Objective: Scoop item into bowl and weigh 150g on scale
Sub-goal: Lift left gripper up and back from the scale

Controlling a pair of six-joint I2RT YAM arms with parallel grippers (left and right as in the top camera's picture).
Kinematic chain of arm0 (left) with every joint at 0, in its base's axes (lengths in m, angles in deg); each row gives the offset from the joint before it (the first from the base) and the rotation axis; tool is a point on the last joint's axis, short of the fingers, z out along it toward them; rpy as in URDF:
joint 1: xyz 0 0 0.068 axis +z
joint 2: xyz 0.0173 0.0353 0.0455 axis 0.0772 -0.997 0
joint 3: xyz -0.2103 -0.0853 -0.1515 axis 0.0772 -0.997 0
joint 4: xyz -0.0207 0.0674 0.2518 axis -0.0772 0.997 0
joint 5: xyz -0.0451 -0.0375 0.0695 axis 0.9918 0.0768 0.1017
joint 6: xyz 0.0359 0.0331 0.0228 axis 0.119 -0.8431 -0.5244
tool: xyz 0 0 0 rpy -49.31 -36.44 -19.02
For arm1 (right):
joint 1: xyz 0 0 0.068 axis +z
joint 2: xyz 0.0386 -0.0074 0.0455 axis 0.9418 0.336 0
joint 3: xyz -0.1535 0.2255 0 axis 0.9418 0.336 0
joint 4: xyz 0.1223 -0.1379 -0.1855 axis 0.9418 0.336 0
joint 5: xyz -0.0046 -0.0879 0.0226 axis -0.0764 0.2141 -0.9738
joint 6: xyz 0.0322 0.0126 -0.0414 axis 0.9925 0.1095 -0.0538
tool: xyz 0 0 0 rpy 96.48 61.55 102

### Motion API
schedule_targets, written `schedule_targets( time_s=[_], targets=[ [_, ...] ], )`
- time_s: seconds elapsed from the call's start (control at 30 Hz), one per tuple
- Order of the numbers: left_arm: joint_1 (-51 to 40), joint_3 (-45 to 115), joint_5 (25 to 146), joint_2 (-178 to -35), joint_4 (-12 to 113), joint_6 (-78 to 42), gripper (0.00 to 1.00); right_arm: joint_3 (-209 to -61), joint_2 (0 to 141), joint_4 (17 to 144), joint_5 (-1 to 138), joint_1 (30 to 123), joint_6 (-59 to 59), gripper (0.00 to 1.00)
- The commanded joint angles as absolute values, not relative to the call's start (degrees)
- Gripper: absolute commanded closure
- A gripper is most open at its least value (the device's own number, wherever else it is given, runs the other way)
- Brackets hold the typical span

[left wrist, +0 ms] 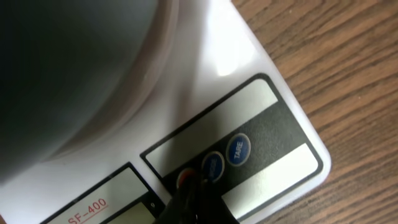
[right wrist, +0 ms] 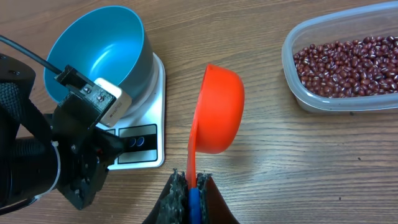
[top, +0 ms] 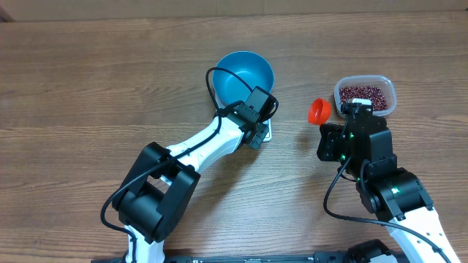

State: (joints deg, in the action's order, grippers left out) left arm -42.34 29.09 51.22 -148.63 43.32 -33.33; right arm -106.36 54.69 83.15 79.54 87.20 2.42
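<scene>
The blue bowl stands empty on the white scale. My left gripper is shut, its tip touching the red button on the scale's button panel. My right gripper is shut on the handle of an orange scoop. It holds the scoop on its side above the table, between the scale and the tub. The item, dark red-brown beans, lies in a clear tub at the right.
The left arm reaches across the table toward the scale's front edge. Bare wooden tabletop lies to the left and at the back.
</scene>
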Motion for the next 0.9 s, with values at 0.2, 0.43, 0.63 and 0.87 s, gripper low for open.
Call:
schedule_targets(
  time_s=[0.2,0.43,0.63,0.87],
  targets=[
    [-42.7,28.9,45.7,-151.9,43.3,-33.5,0.96,-108.1,54.5,82.8,79.6,86.7,2.0,0.97],
    [-42.8,28.9,46.7,-151.9,43.3,-33.5,0.96,-108.1,54.5,82.8,79.6,86.7,2.0,0.97],
    [-43.8,29.4,52.2,-149.0,43.9,-32.6,0.96,-108.1,54.5,82.8,79.7,86.7,2.0,0.96],
    [-44.9,29.5,54.7,-138.4,44.5,-32.9,0.96,-108.1,54.5,82.8,79.7,86.7,2.0,0.96]
  ],
)
